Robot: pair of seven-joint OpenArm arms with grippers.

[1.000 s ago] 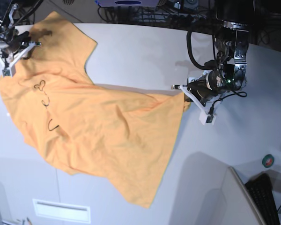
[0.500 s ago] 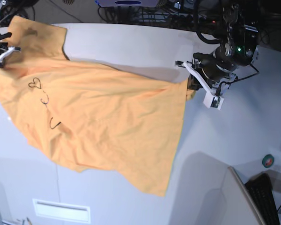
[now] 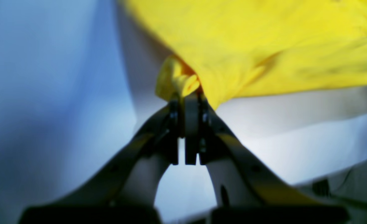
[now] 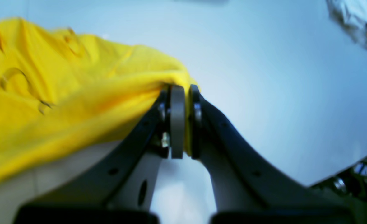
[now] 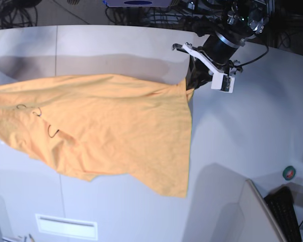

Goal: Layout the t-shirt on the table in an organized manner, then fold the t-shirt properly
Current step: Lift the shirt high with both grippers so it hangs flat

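The t-shirt (image 5: 106, 131) hangs stretched between the two arms above the table (image 5: 252, 126), its upper edge pulled into a nearly straight line that runs from the left border of the base view to the left gripper (image 5: 189, 83) near the far edge. From that line the cloth falls toward the near side in a broad sheet, ending in a pointed corner low in the middle of the view; a soft shadow lies on the table just behind the taut edge. Thin black lettering (image 5: 38, 121) shows on the cloth near its left end. The left gripper's jaws are pressed together on a small bunched fold of the shirt's corner — in the left wrist view the cloth (image 3: 264, 46) bulges out just above the closed fingertips (image 3: 186, 102) and spreads away to the upper right. The right gripper is outside the base view, but its own camera shows it (image 4: 178, 93) clamped on the shirt too: the jaws meet with an edge of fabric (image 4: 62, 102) caught between them, the rest trailing off to the left with a trace of the lettering on it. In that view a crumpled white object (image 4: 357, 21) lies on the table at the top right corner — too blurred to identify.
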